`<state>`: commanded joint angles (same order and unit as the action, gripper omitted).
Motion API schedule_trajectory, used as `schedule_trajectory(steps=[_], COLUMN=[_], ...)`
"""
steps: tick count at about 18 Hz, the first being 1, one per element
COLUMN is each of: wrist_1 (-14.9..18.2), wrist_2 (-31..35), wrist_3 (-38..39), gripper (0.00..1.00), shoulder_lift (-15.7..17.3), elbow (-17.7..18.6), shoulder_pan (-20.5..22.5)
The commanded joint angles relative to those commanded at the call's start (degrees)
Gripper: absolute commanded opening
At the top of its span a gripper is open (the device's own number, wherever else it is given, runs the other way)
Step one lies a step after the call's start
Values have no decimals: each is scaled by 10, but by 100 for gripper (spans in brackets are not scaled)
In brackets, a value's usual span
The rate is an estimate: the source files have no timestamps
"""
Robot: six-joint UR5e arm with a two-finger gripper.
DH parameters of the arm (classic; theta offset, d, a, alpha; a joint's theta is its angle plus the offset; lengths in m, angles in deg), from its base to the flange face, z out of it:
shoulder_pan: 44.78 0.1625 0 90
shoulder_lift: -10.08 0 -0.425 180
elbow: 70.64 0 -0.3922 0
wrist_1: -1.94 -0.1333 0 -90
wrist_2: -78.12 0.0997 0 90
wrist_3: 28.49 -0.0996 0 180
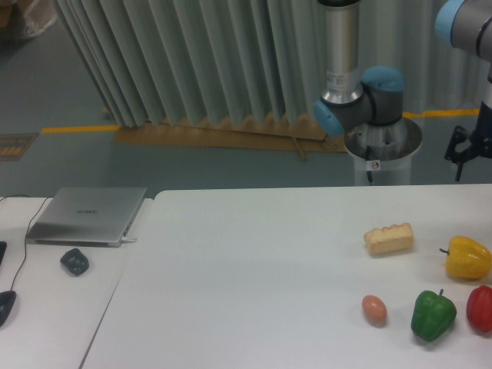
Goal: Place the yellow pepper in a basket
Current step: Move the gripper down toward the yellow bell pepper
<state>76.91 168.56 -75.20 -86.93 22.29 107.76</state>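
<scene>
The yellow pepper (467, 258) lies on the white table (254, 277) at the far right, glossy, its short dark stem pointing left. High above and behind it, at the frame's right edge, hangs the black gripper (463, 152), partly cut off by the frame; its finger spacing is unclear and nothing shows in it. The gripper is well clear of the pepper. No basket is in view.
A green pepper (433, 314) and a red pepper (481, 308) sit in front of the yellow one. A brown egg (374, 310) and a piece of bread (389, 238) lie to the left. A closed laptop (88, 215), a dark mouse (74, 261) and cables occupy the left table. A second robot arm hangs behind the table.
</scene>
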Motion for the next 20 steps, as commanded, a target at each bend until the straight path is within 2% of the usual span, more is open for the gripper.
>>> schedule_trajectory(steps=[6,8,10,12,14,17,18,20], wrist_1=[-6,-27,-33,-23,9,9,3,-28], wrist_2=[-10,-23,-19,6,13,8,-5,-36], wrist_3=[0,5,8,9,10,35,49,81], gripper=[100,100,100,100,100,100,100,100], shoulder_lift=[-6,-6,-7,-16,-19,-20,-20,-20], elbow=[-6,-4,-7,-30,-46,-48,-47,-45], shoulder_pan=[0,0,0,0,-6,-7,-6,0])
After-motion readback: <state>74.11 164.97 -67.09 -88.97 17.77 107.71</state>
